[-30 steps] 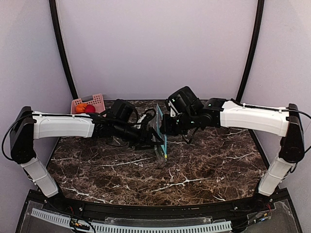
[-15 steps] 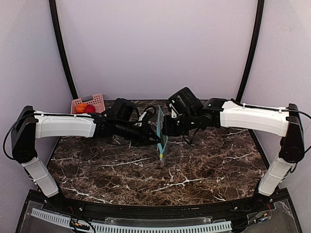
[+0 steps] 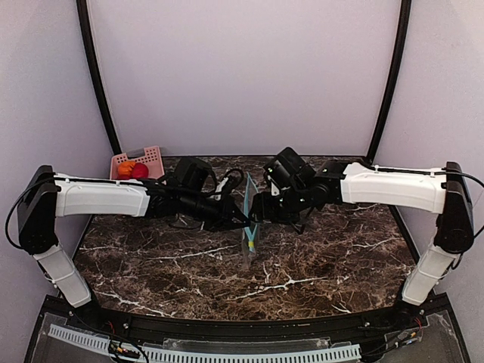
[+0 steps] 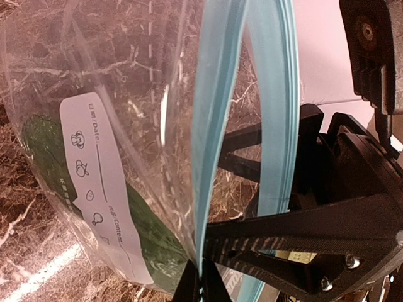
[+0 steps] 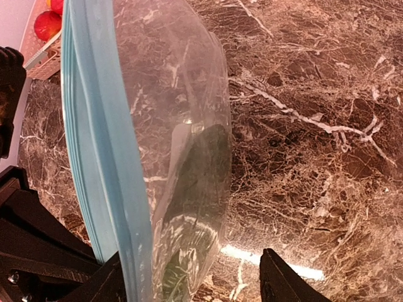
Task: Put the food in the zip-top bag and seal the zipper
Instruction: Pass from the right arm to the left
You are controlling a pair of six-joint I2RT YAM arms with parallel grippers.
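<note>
The bag [image 3: 249,227] is held upright by the left gripper [image 4: 194,286], clamped on its zipper [image 4: 208,157]; the right gripper [image 5: 201,280] beside it is spread apart. On one pinch it could sag shut. The food [image 3: 133,169] is seen in the bag, low behind the label.

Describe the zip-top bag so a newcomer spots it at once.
On the dark marble table, look at the middle. The zip-top bag is held on edge there, pinched by the left gripper. It alone is clear, with a teal-blue zipper, unlike the pink basket at the far-left corner.
</note>
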